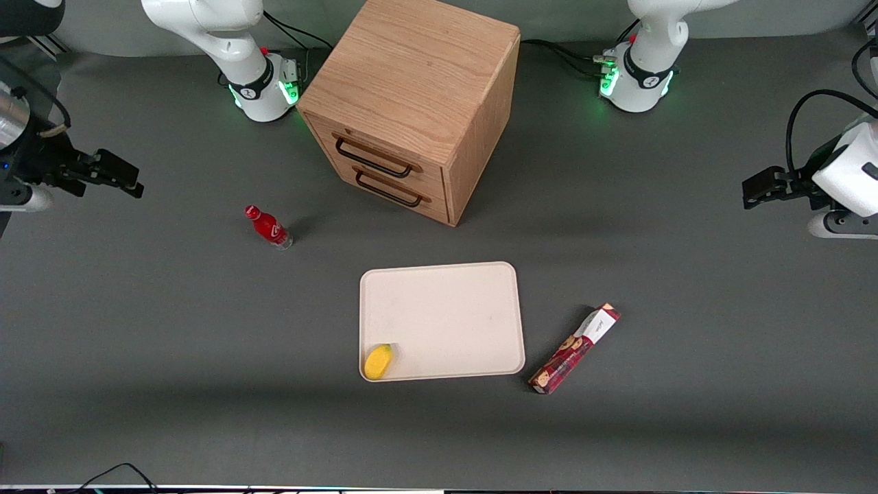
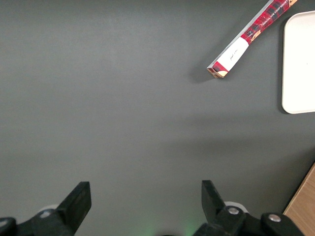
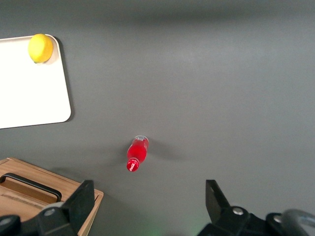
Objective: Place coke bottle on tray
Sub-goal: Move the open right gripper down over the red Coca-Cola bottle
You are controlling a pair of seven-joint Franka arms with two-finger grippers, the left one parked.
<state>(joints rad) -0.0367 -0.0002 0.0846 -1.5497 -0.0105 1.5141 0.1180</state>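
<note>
One coke bottle point(image 1: 268, 227) stands on the desk point(image 1: 137, 329); one tray point(image 1: 453, 309) holds one lemon point(image 1: 378, 361). The gripper point(image 1: 116, 177) hovers spread, empty. Only the front view shows the cookie box point(image 1: 575, 348) whole.

Glossy coke bottle point(image 1: 269, 227); matt tray point(image 1: 446, 302)

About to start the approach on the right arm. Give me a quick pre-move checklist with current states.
1. Small red coke bottle standing on the table, untouched: ok.
2. Pincer open, high above the table at the working arm's end, holding nothing: ok.
3. Path down to the bottle free of other objects: ok.
4. Cream rectangular tray has bare room: ok; yellow round object sits only in its near corner.
5. Long red cookie box off the tray: ok.
</note>
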